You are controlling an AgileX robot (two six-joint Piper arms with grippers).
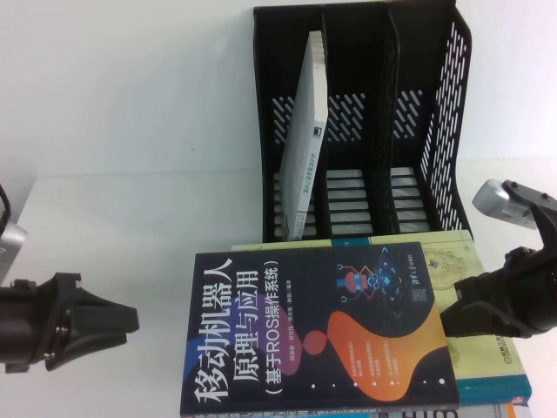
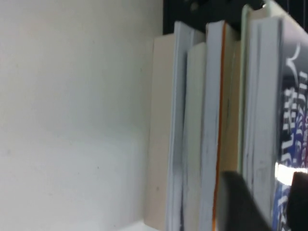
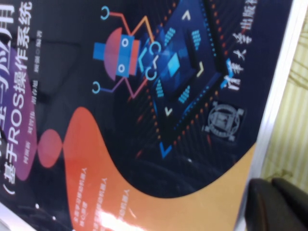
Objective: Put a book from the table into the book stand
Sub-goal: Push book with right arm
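The book (image 1: 318,331), dark navy with a white Chinese title, orange-pink swirls and a small robot graphic, lies flat on top of a stack at the front of the white table (image 1: 130,174). The black three-slot book stand (image 1: 435,104) stands upright just behind the stack. My left gripper (image 1: 130,324) is open at the stack's left side. In the left wrist view (image 2: 269,202) its fingers are short of the edge of the book (image 2: 293,120). My right gripper (image 1: 446,320) is shut, with its tips at the right edge of the book (image 3: 144,120). It shows in the right wrist view (image 3: 276,202) holding nothing.
A pale yellow-and-teal hardcover (image 1: 487,366) lies under the dark book and sticks out to the right. A thin white-grey book (image 1: 306,148) leans in the stand's left slot; the other two slots hold nothing. The stack's page edges (image 2: 192,144) face my left gripper.
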